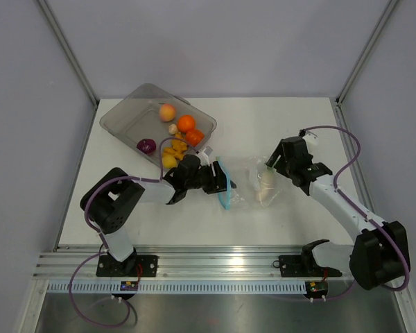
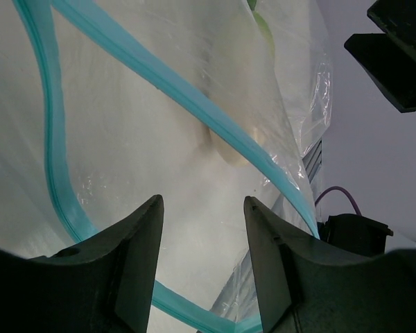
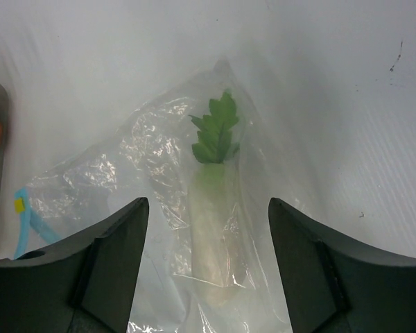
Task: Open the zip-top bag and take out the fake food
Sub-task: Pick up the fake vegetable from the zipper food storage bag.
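The zip-top bag (image 1: 246, 186) lies crinkled on the white table between the arms, its teal zip strip (image 1: 225, 186) turned toward the left arm. A white radish with green leaves (image 3: 211, 229) lies inside it. My left gripper (image 1: 222, 182) is open at the bag's mouth. In the left wrist view the teal strip (image 2: 194, 94) loops around the opening, and my left gripper (image 2: 202, 208) has only film between its fingers. My right gripper (image 3: 208, 208) hangs open over the radish (image 1: 267, 187), one finger on each side. Other fake food lies in the tray.
The grey translucent tray (image 1: 125, 111) stands at the back left. It holds a peach (image 1: 167, 112), two orange balls (image 1: 186, 123), a purple piece (image 1: 146, 146), yellow bits (image 1: 173, 149) and a small beige piece (image 1: 173, 129). Grey walls enclose the table.
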Robot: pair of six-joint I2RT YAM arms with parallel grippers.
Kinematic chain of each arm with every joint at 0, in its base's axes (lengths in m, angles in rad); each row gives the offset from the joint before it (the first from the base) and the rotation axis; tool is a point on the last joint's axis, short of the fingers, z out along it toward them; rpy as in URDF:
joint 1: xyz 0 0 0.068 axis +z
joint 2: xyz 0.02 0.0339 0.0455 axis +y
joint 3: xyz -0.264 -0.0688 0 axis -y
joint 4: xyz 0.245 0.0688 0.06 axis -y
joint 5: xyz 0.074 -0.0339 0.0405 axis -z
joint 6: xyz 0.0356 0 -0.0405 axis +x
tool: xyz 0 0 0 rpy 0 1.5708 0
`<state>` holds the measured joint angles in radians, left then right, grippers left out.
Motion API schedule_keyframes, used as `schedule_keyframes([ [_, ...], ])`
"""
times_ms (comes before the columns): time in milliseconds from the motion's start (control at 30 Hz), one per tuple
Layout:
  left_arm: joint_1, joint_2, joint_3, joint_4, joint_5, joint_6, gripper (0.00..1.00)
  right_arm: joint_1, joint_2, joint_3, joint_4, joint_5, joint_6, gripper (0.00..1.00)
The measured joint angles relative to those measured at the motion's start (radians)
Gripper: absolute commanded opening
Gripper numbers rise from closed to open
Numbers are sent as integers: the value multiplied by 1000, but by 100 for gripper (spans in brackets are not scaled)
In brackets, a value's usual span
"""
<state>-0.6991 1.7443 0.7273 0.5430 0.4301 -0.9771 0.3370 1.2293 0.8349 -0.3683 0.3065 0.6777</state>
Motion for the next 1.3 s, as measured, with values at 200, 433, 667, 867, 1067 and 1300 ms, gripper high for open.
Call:
schedule_keyframes([
  [200,0,2,12,-3,0,5,53,0,-82,-52,-27,-2,14,73],
  [433,0,2,12,-19,0,13,53,0,-111,-121,-35,-24,23,58],
  [667,-1,2,15,-36,-1,28,55,0,-98,-148,-31,-46,38,25],
  [867,-1,8,39,-43,-3,39,57,0,-37,-148,-21,-51,43,21],
  [1067,-1,24,53,-43,-3,44,59,0,79,-111,-18,-56,43,20],
  [1300,-1,79,103,-114,-14,73,61,0,125,-84,-5,-20,42,18],
])
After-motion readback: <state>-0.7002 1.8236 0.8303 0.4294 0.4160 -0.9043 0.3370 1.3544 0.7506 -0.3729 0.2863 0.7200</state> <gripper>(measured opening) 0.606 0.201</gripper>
